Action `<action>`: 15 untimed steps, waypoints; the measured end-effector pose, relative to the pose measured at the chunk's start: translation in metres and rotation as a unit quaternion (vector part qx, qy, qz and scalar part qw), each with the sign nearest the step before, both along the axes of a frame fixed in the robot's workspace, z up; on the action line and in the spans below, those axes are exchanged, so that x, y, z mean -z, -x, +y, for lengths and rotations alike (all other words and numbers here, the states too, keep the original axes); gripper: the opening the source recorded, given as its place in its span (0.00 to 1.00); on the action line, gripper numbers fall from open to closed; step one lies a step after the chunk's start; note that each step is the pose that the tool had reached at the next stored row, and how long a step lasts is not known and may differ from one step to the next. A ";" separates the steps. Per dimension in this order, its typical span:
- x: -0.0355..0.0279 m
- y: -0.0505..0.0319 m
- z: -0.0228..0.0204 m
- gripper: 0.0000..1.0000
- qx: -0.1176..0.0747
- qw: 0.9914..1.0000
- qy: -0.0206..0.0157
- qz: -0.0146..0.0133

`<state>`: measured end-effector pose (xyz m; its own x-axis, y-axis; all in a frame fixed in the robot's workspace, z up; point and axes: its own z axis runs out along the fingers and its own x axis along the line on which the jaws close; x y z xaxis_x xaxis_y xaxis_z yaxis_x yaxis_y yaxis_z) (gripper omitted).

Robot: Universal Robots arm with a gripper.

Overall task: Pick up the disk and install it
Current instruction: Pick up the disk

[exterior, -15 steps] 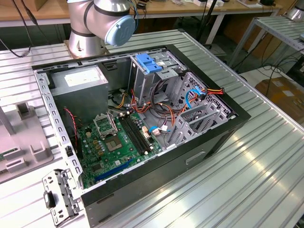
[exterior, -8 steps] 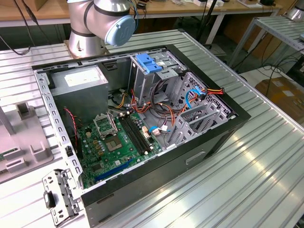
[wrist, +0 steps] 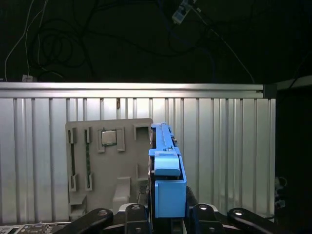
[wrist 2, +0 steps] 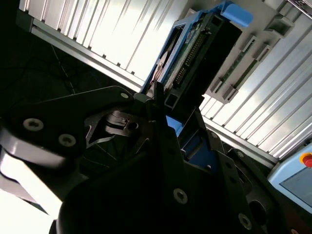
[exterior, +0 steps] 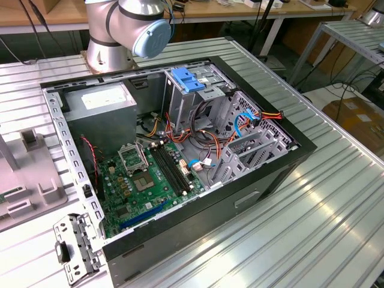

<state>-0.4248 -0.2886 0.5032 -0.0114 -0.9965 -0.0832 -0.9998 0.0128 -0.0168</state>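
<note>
Ribbed aluminium tabletop (wrist: 224, 146) beneath dark, cable-hung background, carrying grey plastic fixture tray (wrist: 107, 161). Flat metal disk with light-blue plastic side rails (wrist: 165, 170) held edge-on over tabletop, clamped between jaws of black gripper (wrist: 168, 219). In exterior view, open black computer case (exterior: 252, 192) with green motherboard (exterior: 144, 180), blue plastic bracket (exterior: 187, 79) atop metal cage (exterior: 180, 102), near silver robot arm base (exterior: 111, 54).

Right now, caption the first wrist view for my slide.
Tool grips the disk edge-on, blue rails showing, with a grey parts tray on the ribbed metal table beyond.
</note>
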 end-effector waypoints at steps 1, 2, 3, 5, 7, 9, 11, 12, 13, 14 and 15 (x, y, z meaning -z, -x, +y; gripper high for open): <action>-0.0001 0.0000 0.0000 0.37 0.000 1.000 0.000 0.000; -0.0001 0.0000 0.0000 0.37 0.000 1.000 0.000 0.000; -0.0001 0.0000 0.0000 0.37 0.000 1.000 0.000 0.000; -0.0001 0.0000 0.0000 0.37 0.000 1.000 0.000 0.000; -0.0001 -0.0001 -0.0003 0.37 0.000 1.000 0.000 0.000; -0.0001 -0.0004 -0.0007 0.37 0.000 1.000 0.000 0.000; -0.0001 -0.0006 -0.0011 0.37 0.000 1.000 0.000 0.000; -0.0001 -0.0008 -0.0014 0.37 0.000 1.000 0.000 0.000; -0.0001 -0.0010 -0.0017 0.37 0.000 1.000 0.000 0.000; -0.0001 -0.0012 -0.0019 0.37 0.000 1.000 0.000 0.000; -0.0001 -0.0015 -0.0020 0.37 0.000 1.000 0.000 0.000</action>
<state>-0.4233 -0.2906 0.5033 -0.0114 -0.9964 -0.0836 -0.9998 0.0128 -0.0169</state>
